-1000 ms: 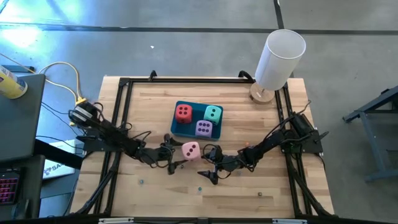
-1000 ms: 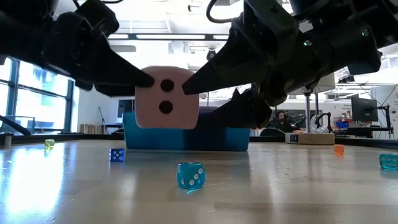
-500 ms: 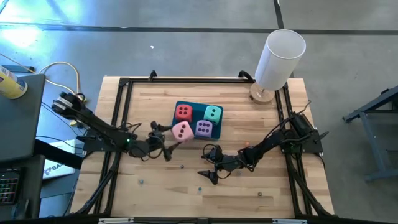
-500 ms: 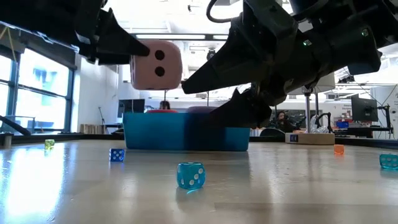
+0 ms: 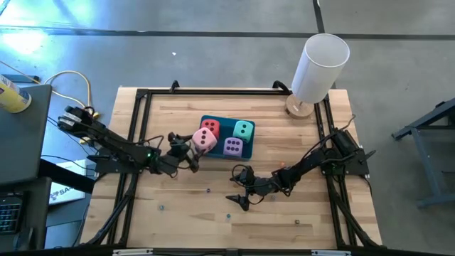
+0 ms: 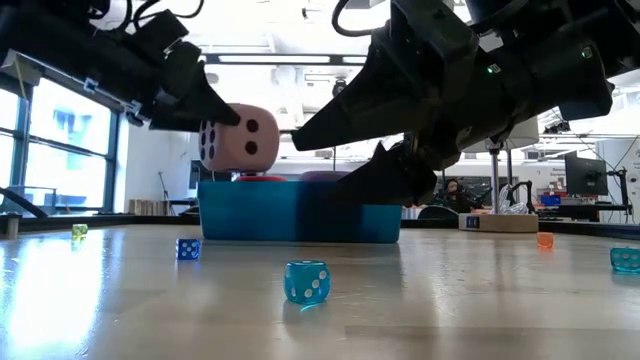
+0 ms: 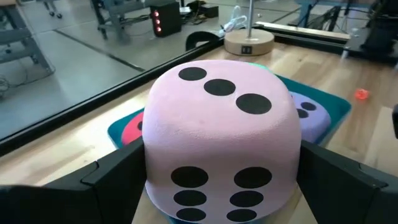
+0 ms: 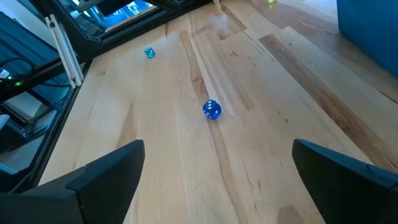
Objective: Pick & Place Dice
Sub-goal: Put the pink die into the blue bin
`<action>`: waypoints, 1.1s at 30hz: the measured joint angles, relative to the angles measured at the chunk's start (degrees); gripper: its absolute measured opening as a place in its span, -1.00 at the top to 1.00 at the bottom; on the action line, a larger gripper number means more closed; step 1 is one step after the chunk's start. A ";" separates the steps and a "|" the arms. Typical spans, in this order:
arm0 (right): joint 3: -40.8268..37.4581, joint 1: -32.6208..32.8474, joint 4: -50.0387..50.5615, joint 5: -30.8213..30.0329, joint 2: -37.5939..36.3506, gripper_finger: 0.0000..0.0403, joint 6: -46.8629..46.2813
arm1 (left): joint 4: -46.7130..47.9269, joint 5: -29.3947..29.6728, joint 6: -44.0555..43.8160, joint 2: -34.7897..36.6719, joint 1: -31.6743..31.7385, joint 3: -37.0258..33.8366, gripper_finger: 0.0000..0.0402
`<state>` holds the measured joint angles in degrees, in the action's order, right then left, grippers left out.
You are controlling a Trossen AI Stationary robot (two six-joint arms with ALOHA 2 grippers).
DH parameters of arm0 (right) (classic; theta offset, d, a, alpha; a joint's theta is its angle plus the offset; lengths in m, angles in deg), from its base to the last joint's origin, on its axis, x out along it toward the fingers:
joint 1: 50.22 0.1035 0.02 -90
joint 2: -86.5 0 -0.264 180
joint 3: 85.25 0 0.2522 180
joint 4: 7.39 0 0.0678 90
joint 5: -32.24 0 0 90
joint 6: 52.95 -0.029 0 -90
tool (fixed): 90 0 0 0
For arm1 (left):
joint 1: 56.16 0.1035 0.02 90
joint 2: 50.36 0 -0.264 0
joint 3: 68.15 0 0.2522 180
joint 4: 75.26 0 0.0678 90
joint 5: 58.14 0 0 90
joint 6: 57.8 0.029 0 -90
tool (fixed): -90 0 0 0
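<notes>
Aloft, the left pincer [image 5: 186,146] grasps the pink die [image 5: 205,141] over the tray's [image 5: 213,151] edge, three-dot face up; the right pincer [image 5: 237,188] is released.

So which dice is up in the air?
The pink dice. The left gripper holds it above the blue tray, while the red, teal and purple ones sit inside.

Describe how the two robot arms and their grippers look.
Both arms are dark, slim and jointed, with black cables looped along them. The left gripper and right gripper each end in two black, wedge-shaped fingers tapering to points. A small green light glows on the left arm.
</notes>
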<state>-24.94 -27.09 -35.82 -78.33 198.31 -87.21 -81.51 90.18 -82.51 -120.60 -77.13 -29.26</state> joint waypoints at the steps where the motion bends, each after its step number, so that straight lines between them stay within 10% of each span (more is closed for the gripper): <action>1: 0.00 0.00 0.00 0.00 0.00 -0.98 0.00 | -0.13 -0.33 0.27 0.00 0.19 0.00 -0.74; 33: 0.00 0.00 0.00 -0.02 0.00 -0.98 0.00 | 1.20 -20.33 17.87 -0.02 10.34 0.00 -0.74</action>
<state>-24.94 -27.09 -35.82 -78.36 198.31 -87.21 -80.31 69.85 -64.64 -120.62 -66.79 -29.26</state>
